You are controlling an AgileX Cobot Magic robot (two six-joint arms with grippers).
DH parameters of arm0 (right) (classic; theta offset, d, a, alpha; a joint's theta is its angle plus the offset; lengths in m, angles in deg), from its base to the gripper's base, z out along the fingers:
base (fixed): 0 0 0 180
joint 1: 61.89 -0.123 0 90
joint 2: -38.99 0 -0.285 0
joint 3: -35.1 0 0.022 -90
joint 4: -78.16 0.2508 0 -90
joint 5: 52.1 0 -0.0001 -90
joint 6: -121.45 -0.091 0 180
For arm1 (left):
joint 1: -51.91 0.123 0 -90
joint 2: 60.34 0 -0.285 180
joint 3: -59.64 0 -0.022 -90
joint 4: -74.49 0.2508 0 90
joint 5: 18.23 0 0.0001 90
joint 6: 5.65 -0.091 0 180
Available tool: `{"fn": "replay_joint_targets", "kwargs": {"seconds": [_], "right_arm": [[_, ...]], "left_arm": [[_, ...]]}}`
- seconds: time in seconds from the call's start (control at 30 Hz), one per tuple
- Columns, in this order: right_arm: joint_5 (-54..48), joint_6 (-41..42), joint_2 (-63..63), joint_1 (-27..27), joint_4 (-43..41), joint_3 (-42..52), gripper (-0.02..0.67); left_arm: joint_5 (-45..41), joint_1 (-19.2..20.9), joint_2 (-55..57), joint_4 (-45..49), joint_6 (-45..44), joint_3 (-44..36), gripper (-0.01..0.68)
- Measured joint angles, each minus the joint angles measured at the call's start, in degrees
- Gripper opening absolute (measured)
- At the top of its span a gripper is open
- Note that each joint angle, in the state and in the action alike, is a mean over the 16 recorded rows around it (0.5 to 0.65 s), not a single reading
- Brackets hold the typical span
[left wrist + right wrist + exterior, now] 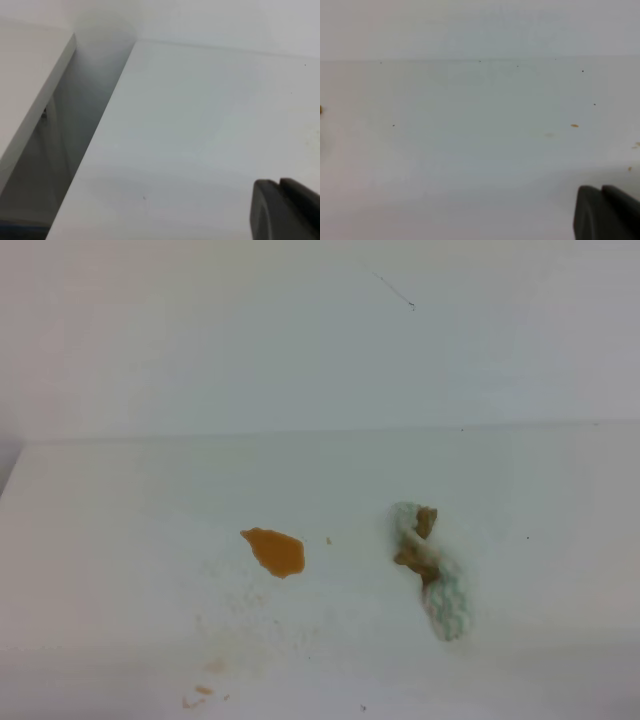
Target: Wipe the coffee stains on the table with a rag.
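Note:
The coffee stains show in the exterior high view as an orange-brown blot [273, 551] left of the table's middle, with faint tan smears [203, 692] nearer the front. The rag [432, 568], white with pale green checks and brown patches, lies bunched on the table [120, 540] about a hand's width right of the blot. Neither arm shows in this view. Only the black tip of my left gripper [281, 210] shows, at the bottom right corner of the left wrist view, its two parts pressed together over bare table. My right gripper [602, 212] looks the same, shut and holding nothing.
A white wall [300, 330] rises behind the table. The left wrist view shows the table's left edge [95, 145], a shadowed gap beside it, and another white surface [30, 85] beyond. A few tan specks [574, 125] dot the table ahead of the right gripper.

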Motion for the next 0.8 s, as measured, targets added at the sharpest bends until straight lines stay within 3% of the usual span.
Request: {"fn": "replay_joint_targets", "kwargs": {"seconds": [0.8], "right_arm": [[0.0, 0.0, 0.0, 0.0, 0.0, 0.0, 0.011]], "left_arm": [[0.0, 0.0, 0.0, 0.0, 0.0, 0.0, -0.003]]}}
